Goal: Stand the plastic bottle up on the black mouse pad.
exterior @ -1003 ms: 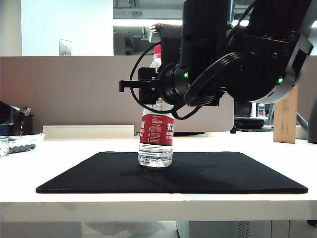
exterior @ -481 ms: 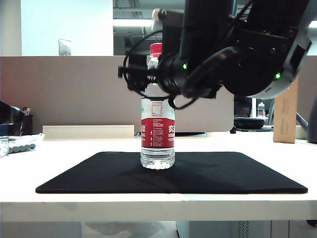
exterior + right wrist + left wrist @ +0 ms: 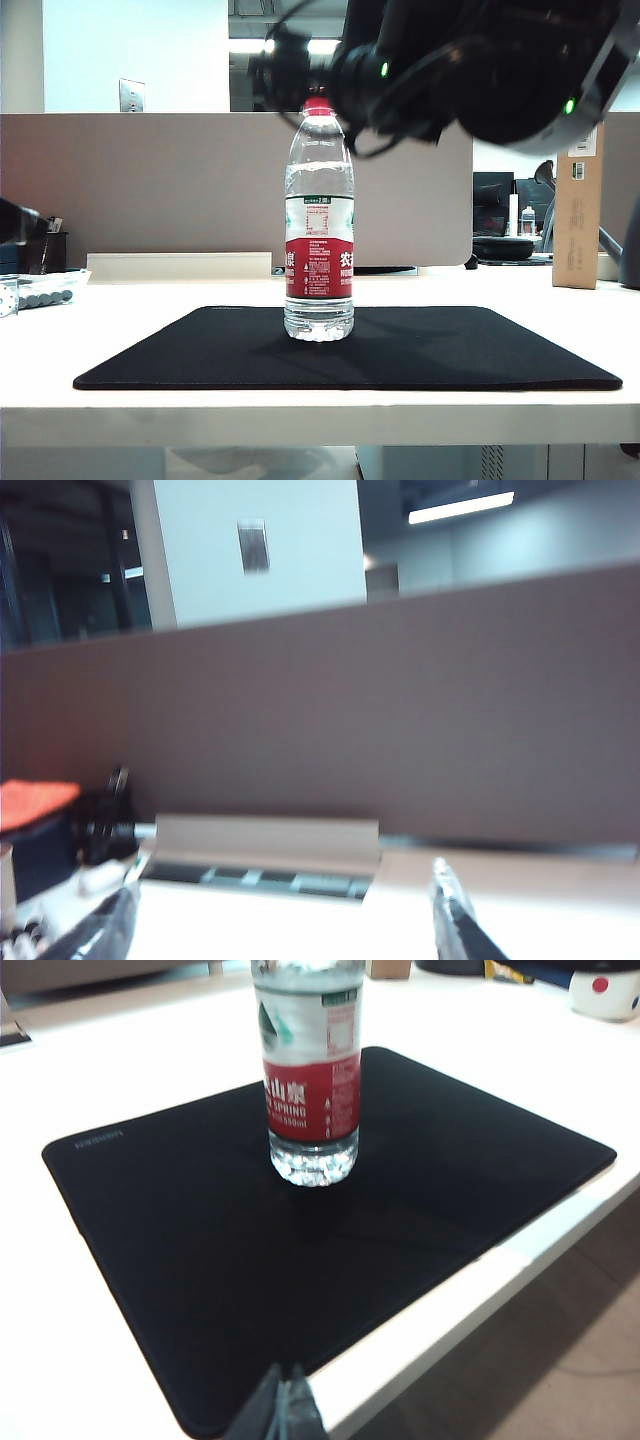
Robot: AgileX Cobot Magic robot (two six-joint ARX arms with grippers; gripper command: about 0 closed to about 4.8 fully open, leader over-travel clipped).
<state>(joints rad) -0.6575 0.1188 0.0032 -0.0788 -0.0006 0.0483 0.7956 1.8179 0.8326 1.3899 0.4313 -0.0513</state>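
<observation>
**Bottle upright on the pad, my right gripper clear above it**

The plastic bottle (image 3: 319,225) stands on its base near the middle of the black mouse pad (image 3: 450,350), long axis vertical, red cap at the top. Nothing touches it that I can see. The pad lies flat on the white surface (image 3: 180,295).

My right gripper (image 3: 280,925) is up above the bottle, close to the cap and a little nearer the camera in the exterior view, where that arm is a dark blur across the top of the picture. In my right wrist view the 2 fingertips (image 3: 452,908) stand far apart with nothing between them: jaws wide, empty, looking out level toward the partition. So the bottle lies below and just in front of this gripper.

My left gripper (image 3: 285,1410) is low and well off the bottle, beyond the pad's near edge; only the dark tip shows, and I cannot tell whether it is open or closed.

I judge the task done, with the bottle standing by itself. What matters now is the vertical axis under my right gripper: any retreat should go up and away from the cap, never sideways through it, since a tall bottle tips easily.
</observation>
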